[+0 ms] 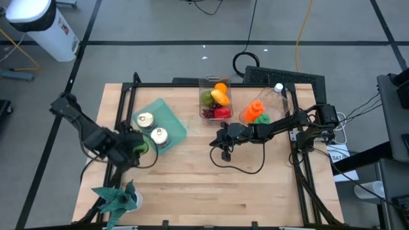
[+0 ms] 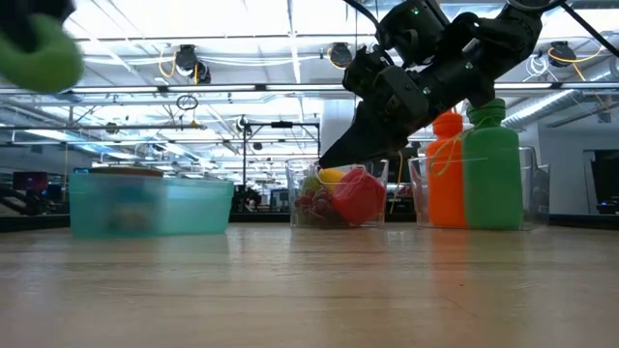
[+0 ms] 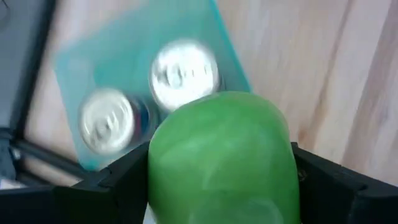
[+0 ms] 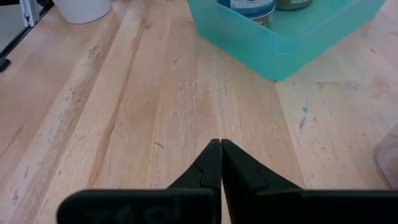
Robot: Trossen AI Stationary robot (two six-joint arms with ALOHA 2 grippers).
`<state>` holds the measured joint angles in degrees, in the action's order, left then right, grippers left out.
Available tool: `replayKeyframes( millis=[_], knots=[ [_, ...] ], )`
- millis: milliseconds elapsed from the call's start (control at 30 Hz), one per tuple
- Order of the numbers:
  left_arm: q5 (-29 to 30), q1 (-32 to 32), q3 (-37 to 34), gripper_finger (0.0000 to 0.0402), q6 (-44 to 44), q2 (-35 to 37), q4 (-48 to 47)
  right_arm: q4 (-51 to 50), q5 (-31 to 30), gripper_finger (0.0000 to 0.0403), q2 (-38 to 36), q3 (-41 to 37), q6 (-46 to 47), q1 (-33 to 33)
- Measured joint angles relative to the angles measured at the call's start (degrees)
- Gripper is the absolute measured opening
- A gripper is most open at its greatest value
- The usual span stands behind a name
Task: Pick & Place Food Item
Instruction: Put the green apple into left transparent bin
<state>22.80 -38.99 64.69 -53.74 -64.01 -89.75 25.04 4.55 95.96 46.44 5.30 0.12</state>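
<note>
My left gripper (image 1: 137, 146) is shut on a round green food item (image 3: 221, 155), which also shows as a green blur high at the left of the low view (image 2: 37, 53). It hovers beside the teal bin (image 1: 167, 121), which rests on the table and holds two cans (image 1: 145, 120). My right gripper (image 1: 225, 152) hangs shut above the table's middle, near the clear tub of fruit (image 1: 215, 98). My left gripper pinches the green food item between its two fingers, one finger (image 3: 127, 180) on each opposite side (image 3: 158, 162). The item is lifted clear of the table, above the bin's near edge.
A second clear tub with an orange and a green bottle (image 1: 255, 112) stands at the far right. A green plant-like item (image 1: 118, 198) sits at the near left corner. Cables (image 1: 246, 167) trail over the table by the right arm. Bare wood lies in the near middle.
</note>
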Motion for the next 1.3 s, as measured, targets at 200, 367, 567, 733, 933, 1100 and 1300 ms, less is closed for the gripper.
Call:
replayKeyframes(
  millis=[200, 367, 567, 733, 933, 1100, 1300],
  knots=[
    [13.79, 7.41, 8.73, 0.0303, 7.91, 0.2, 0.08, 0.41, -0.02, 0.0, 0.0, 0.0, -0.45, -0.02],
    [20.49, 17.73, 13.08, 0.0303, 14.79, -0.09, 5.27, 1.14, -0.02, 0.0, 0.0, 0.0, -1.44, 0.0],
    [16.48, 32.16, 13.67, 0.0291, 32.2, -0.53, 28.58, 2.07, -0.21, 0.0, 0.0, 0.0, -1.53, -0.01],
    [0.88, 44.93, 13.76, 0.0293, 46.13, -5.09, 48.5, -0.89, 0.0, 0.0, 0.0, 0.0, -1.02, 2.17],
    [-12.61, 54.92, 13.79, 0.0301, 51.99, -17.33, 64.64, -4.39, 0.05, 0.0, 0.0, 0.0, -3.71, 5.29],
    [-19.36, 59.55, 13.72, 0.0302, 52.57, -29.68, 74.37, -4.79, 0.05, 0.0, 0.0, 0.0, -3.63, 5.71],
    [-26.1, 62.36, 13.68, 0.0303, 53.84, -40.72, 80.11, -9.09, -0.07, 0.0, 0.0, 0.0, -3.34, 5.75]
  ],
)
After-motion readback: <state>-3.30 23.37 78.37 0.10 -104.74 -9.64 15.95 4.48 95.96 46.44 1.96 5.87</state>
